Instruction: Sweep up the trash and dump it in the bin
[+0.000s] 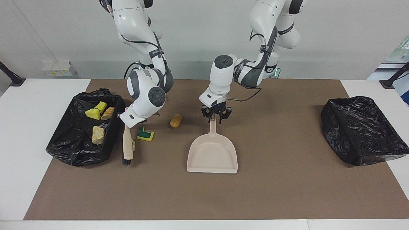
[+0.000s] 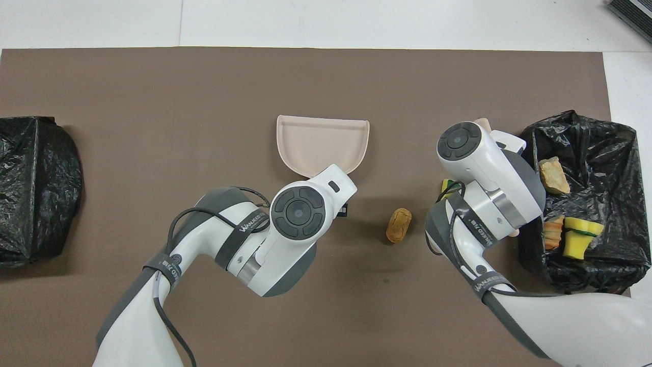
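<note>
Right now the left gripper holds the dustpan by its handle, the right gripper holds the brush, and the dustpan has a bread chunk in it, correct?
Not quite: the dustpan is empty, as the facing view shows. The bread chunk lies on the mat, nearer to the robots than the pan. The left gripper is still closing around the handle and the right gripper holds the brush.

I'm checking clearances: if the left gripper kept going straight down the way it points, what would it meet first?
The left gripper points down at the dustpan handle and is still closing around it, so further descent would likely press the handle against the brown mat.
</note>
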Tool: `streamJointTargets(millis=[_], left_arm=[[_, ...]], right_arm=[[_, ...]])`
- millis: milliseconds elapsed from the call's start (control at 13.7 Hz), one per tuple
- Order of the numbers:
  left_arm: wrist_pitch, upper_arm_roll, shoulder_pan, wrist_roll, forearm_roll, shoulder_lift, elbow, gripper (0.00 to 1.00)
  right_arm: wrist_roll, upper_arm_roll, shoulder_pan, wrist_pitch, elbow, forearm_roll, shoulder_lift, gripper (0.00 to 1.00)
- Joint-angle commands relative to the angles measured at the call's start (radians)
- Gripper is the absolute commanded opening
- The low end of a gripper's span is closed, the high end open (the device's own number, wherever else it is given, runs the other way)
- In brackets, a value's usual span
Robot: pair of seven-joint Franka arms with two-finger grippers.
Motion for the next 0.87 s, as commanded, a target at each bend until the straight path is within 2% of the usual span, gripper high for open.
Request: streamJointTargets(millis=[0, 73, 146, 291, 582, 800], left_arm=[[0.000, 0.000, -0.006, 0.009, 0.019, 0.009, 0.001, 0.28], [-0.008, 0.001, -0.003, 0.010, 0.020, 0.009, 0.007, 0.17], [-0.018, 0.003, 0.005, 0.015, 0.030, 0.005, 0.010, 0.01], [-0.086, 0.009, 0.023, 0.094, 0.074, -0.036, 0.011, 0.00], [-0.308, 0.007, 0.057, 0.514, 0.096, -0.139, 0.002, 0.00], [-0.434, 0.006, 0.039, 0.717, 0.096, -0.254, -0.074, 0.00]], right_arm=[[0.051, 0.014, -0.032, 0.021, -0.031, -0.029, 0.009, 0.00], [0.048, 0.015, -0.031, 0.019, -0.034, -0.021, 0.007, 0.00], [0.038, 0.018, -0.026, 0.007, -0.035, -0.009, 0.006, 0.00], [0.007, 0.023, 0.000, -0.005, -0.035, 0.057, 0.003, 0.00], [0.004, 0.024, 0.096, -0.062, -0.016, 0.134, -0.003, 0.00], [-0.028, 0.024, 0.131, -0.149, 0.049, 0.215, -0.034, 0.00]])
